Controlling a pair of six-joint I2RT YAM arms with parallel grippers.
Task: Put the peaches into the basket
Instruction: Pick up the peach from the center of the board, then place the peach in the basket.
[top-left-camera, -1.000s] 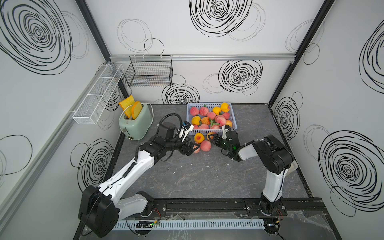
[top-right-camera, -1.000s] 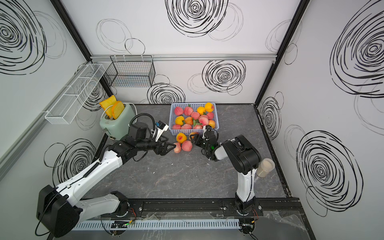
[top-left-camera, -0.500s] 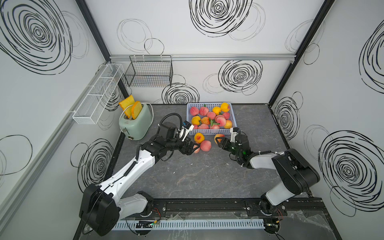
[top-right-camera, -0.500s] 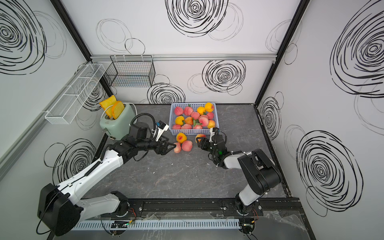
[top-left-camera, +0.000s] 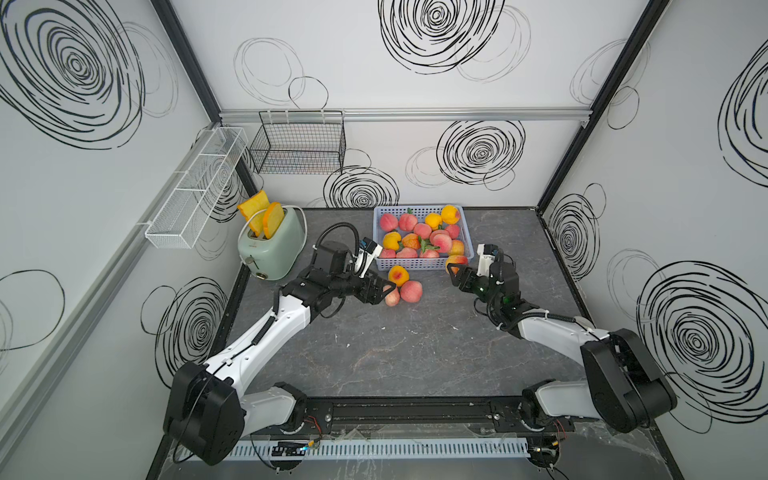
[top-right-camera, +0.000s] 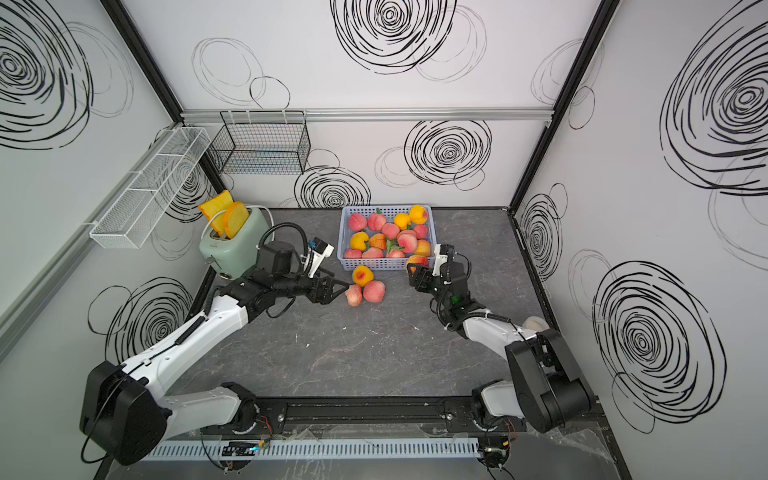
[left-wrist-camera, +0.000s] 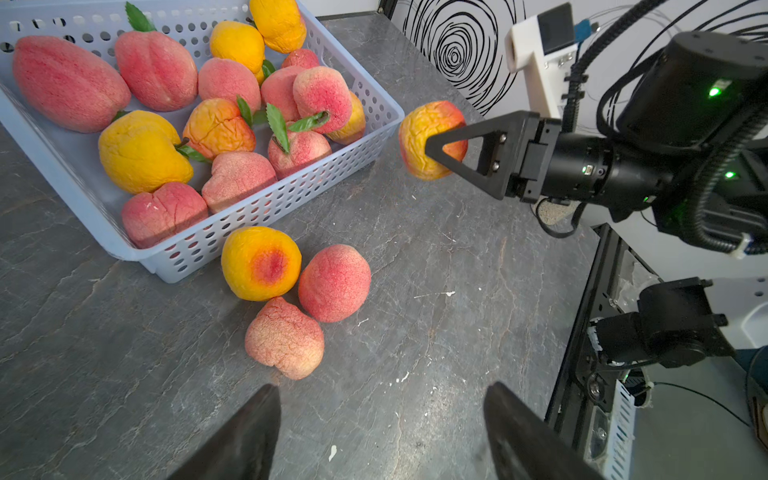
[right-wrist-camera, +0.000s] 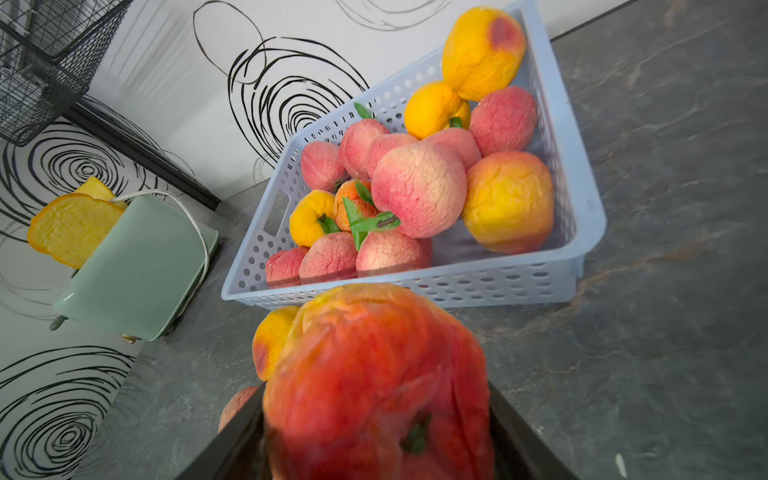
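A blue perforated basket (top-left-camera: 419, 263) (top-right-camera: 374, 264) at the back of the table holds several pink and yellow peaches. Just in front of it three peaches lie together on the table: a yellow-red one (top-left-camera: 398, 275) (left-wrist-camera: 261, 263), a pink one (top-left-camera: 410, 290) (left-wrist-camera: 334, 282) and a pale one (top-left-camera: 392, 297) (left-wrist-camera: 284, 338). My left gripper (top-left-camera: 384, 291) (left-wrist-camera: 380, 388) is open beside the pale peach, with only bare table between its fingers. My right gripper (top-left-camera: 455, 272) (right-wrist-camera: 374, 436) is shut on a red-orange peach (top-left-camera: 456, 261) (left-wrist-camera: 419, 137) (right-wrist-camera: 374, 374), held above the table at the basket's right front corner.
A green toaster (top-left-camera: 272, 245) with two toast slices stands at the left of the table. A black wire basket (top-left-camera: 299, 145) and a white mesh rack (top-left-camera: 195, 195) hang on the walls. The black rail (top-left-camera: 407, 413) runs along the front edge.
My right arm has swung to the right, carrying its peach from the basket's front middle to its right front corner. The left gripper has stayed beside the pale peach.
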